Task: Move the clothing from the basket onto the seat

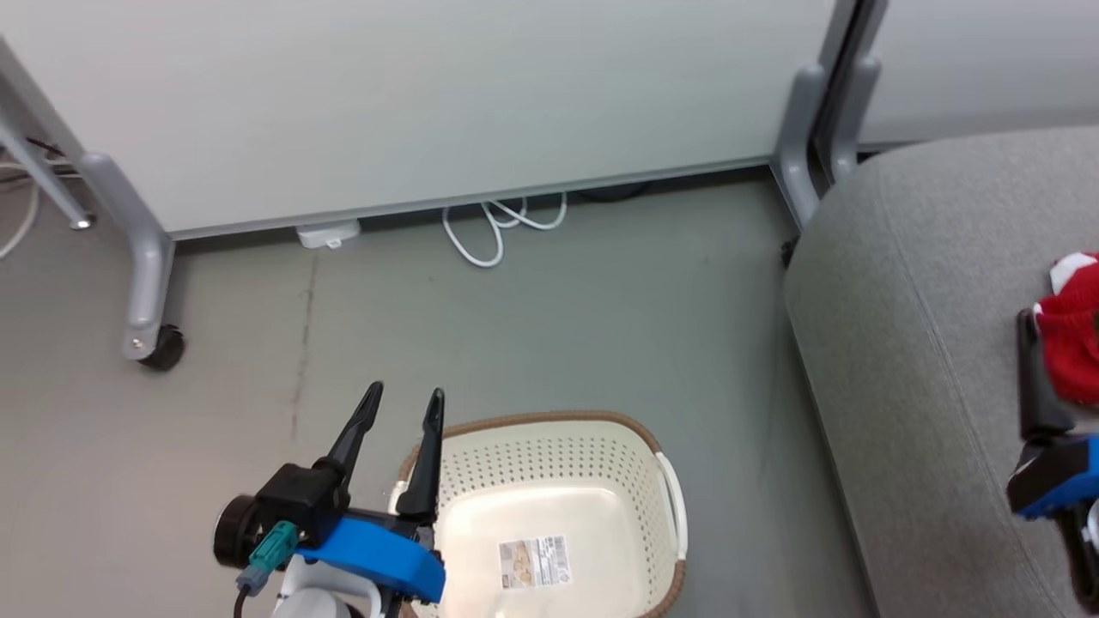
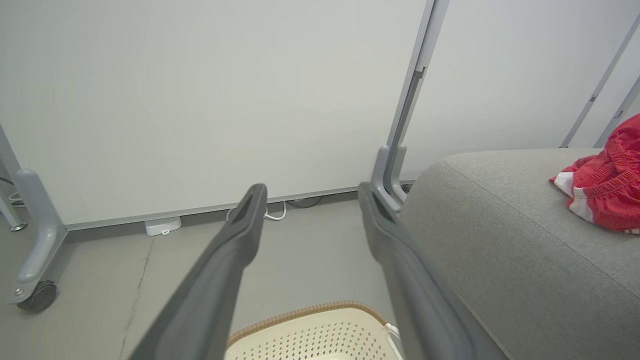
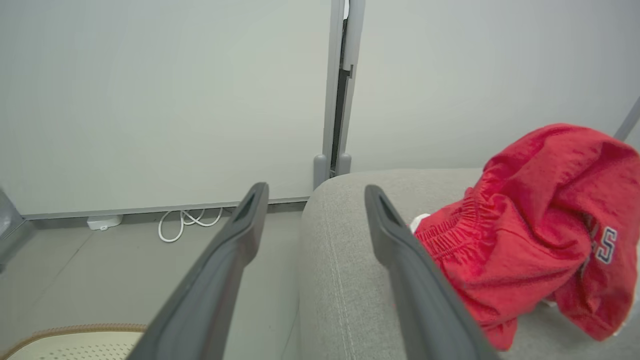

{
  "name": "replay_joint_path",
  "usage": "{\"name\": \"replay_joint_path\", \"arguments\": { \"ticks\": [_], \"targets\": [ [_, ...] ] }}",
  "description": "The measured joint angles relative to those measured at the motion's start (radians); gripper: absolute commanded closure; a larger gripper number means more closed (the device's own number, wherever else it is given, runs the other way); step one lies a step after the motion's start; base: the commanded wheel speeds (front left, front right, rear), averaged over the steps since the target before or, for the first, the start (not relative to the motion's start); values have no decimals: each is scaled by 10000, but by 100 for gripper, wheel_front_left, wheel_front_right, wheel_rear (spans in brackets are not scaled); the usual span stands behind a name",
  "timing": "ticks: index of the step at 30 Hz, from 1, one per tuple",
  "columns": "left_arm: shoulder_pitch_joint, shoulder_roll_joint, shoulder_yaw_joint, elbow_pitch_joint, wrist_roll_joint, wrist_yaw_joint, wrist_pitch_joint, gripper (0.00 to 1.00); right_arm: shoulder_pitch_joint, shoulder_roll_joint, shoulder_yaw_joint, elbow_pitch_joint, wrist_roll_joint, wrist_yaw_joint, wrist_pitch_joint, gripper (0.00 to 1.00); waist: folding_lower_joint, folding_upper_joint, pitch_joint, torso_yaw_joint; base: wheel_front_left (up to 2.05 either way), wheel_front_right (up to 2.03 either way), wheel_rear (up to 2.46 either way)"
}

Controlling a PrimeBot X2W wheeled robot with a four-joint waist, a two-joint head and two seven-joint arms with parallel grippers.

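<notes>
Broadly, you face pale partition panels (image 1: 429, 103) on grey legs, and a grey-green floor (image 1: 558, 326) runs from them toward you. On your right the seat (image 1: 927, 360), a big light grey cushion with a seam line, takes up that side of the head view. The left wrist view shows the seat (image 2: 500, 240) curving up beside a panel leg, and in the right wrist view the seat (image 3: 345, 260) lies ahead of the fingers. The basket (image 1: 549, 463) stands upright on the floor near the seat but apart from it, and you look down onto its bare cream bottom. Its brown rim also edges into the bottom of both wrist views, so you see the basket (image 2: 310, 335) from the left arm and the basket (image 3: 70, 345) from the right. The clothing (image 1: 1073, 343) lies crumpled on the seat at the far right. From the wrists you see the clothing (image 2: 607, 195) as red with white trim, and the clothing (image 3: 525, 225) as bunched at an elastic band. Your left gripper (image 1: 403, 396) hovers over the basket's left rim. Seen from its own wrist, the left gripper (image 2: 310, 192) has its fingers spread with nothing between them. Your right gripper (image 1: 1035, 378) is over the seat. The right gripper (image 3: 312, 192) is likewise parted, with floor and cushion showing through the gap. Its right-hand finger runs just beside the clothing, and you cannot tell whether they touch. A white cable (image 1: 498, 227) loops at the panel's foot. A black caster (image 1: 163, 348) sits under the left leg. A barcode label (image 1: 534, 560) lies flat on the basket's bottom.
</notes>
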Motion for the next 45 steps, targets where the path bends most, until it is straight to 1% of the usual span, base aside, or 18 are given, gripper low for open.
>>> {"name": "replay_joint_path", "arguments": {
  "ticks": [4,9,16,25,45],
  "targets": [
    [317,-29,376,186,-2,0,0,0,768,579,221,-754,-305,0,150,0,0,0,-408,409,0,0,0],
    [702,-65,894,326,54,0,0,0,1471,1306,600,-1266,-491,0,201,0,0,0,-882,806,0,0,0],
    [941,-96,1287,495,148,0,0,0,1991,1883,1076,-1476,-546,0,94,0,1,0,-1291,1127,0,0,0],
    [1001,-148,1406,731,153,0,2,0,2390,2132,1331,-1137,-420,0,-82,0,1,0,-1452,1201,0,0,0],
    [1045,-180,1348,769,109,0,2,0,2394,2180,1346,-723,-328,0,-176,0,2,0,-1464,1188,0,0,0]
  ]
}}
